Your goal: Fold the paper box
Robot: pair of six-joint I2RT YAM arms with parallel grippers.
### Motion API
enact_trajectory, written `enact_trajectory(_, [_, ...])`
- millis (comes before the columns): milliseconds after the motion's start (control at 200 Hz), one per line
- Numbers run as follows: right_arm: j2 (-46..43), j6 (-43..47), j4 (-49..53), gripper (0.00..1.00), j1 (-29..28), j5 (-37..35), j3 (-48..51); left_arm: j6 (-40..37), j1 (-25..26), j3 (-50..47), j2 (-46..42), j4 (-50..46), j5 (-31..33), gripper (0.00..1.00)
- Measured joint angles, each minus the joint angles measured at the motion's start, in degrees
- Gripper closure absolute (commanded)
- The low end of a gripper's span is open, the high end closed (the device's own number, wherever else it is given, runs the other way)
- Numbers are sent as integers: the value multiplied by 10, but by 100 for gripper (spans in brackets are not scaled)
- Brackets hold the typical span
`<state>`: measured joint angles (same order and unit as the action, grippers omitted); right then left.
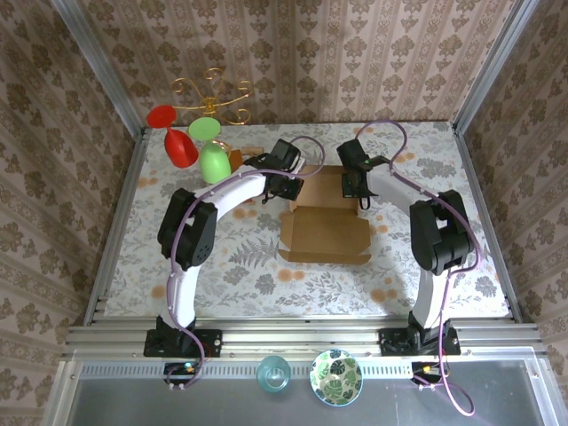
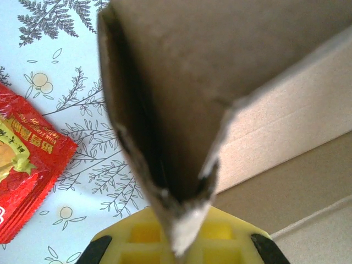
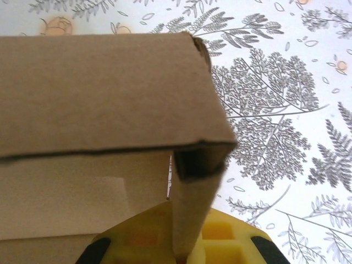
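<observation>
The paper box (image 1: 325, 232) is brown corrugated cardboard lying in the middle of the table, its near panel flat and its far part raised between the arms. My left gripper (image 1: 286, 184) is at the box's far left corner. In the left wrist view a folded side wall of the paper box (image 2: 165, 93) runs down into that gripper (image 2: 181, 245), which is shut on it. My right gripper (image 1: 355, 185) is at the far right corner. There a double-walled flap of the paper box (image 3: 195, 198) drops between the yellow fingers (image 3: 231, 236), and the gripper (image 3: 184, 250) is shut on it.
A red snack packet (image 2: 22, 159) lies on the table just left of the left gripper. A red glass (image 1: 180, 145) and a green glass (image 1: 213, 162) stand at the back left by a gold stand (image 1: 211, 93). A patterned bowl (image 1: 335, 376) and a teal glass (image 1: 273, 373) sit on the front ledge.
</observation>
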<state>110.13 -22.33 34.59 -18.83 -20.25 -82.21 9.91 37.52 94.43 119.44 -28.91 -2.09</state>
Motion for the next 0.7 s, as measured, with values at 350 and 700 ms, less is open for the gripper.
enact_trajectory(350, [25,-47,53,100,-20,-56,-34,21,8,10,5,-10,10,100])
enact_trajectory(700, [24,-44,54,100,-20,-48,-34,23,11,25,14,-23,33,100])
